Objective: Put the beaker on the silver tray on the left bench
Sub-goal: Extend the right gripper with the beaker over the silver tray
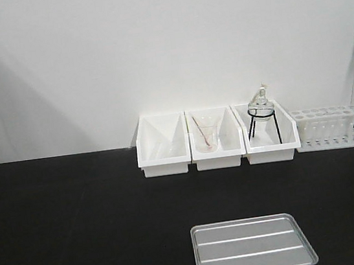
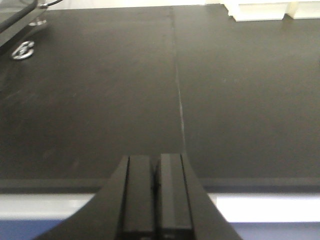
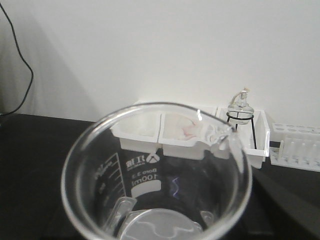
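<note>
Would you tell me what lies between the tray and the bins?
Only bare black bench, seen in the front view, separates the tray from the bins.

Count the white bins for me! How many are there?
3, side by side in a row. The left bin looks empty, the middle bin holds a clear glass, and the right bin holds a round flask. None seems hidden.

Three white bins (image 1: pixel 218 161), rod-holding beaker (image 1: pixel 207 139) in middle one, flask (image 1: pixel 259 104) on wire stand (image 1: pixel 276 129) at right, test-tube rack (image 1: pixel 330 128)
</note>
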Robot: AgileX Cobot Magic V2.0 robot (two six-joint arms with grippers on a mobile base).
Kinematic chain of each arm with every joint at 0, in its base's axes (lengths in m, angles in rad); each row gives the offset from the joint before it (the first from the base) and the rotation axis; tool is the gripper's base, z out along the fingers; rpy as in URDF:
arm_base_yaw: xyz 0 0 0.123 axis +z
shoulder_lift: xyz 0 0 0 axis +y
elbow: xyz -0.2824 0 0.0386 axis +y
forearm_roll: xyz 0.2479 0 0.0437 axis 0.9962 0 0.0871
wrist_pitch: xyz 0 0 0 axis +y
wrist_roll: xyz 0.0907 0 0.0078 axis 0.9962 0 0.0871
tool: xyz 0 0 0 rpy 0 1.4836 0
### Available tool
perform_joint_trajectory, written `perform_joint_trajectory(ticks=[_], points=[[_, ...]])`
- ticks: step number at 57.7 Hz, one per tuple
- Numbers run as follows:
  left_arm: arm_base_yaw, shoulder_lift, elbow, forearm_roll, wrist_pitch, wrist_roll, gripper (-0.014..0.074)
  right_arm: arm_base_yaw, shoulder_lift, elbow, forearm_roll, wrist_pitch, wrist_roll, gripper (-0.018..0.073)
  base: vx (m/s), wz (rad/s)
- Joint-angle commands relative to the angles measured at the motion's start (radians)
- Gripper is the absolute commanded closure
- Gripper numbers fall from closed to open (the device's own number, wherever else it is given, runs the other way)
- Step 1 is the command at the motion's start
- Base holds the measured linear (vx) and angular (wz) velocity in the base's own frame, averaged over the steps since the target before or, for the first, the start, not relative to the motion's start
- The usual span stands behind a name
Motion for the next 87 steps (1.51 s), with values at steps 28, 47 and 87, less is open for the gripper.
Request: perform_joint_trajectory(ticks=[28, 47, 87], points=[[-0.006, -0.016, 0.028, -0.002, -0.078, -0.003, 0.0595, -0.004, 0.002, -0.033, -0.015, 0.028, -0.003, 0.0567, 0.25, -0.03], [-0.006, -0.016, 0.028, -0.002, -0.078, -0.003, 0.0595, -0.004, 0.002, -0.033, -0.015, 0.028, -0.003, 0.0567, 0.09, -0.01], [-0.006, -0.016, 0.028, -0.002, -0.078, -0.003, 0.0595, -0.004, 0.002, -0.033, -0.012, 0.028, -0.003, 0.0567, 0.0, 0.0]])
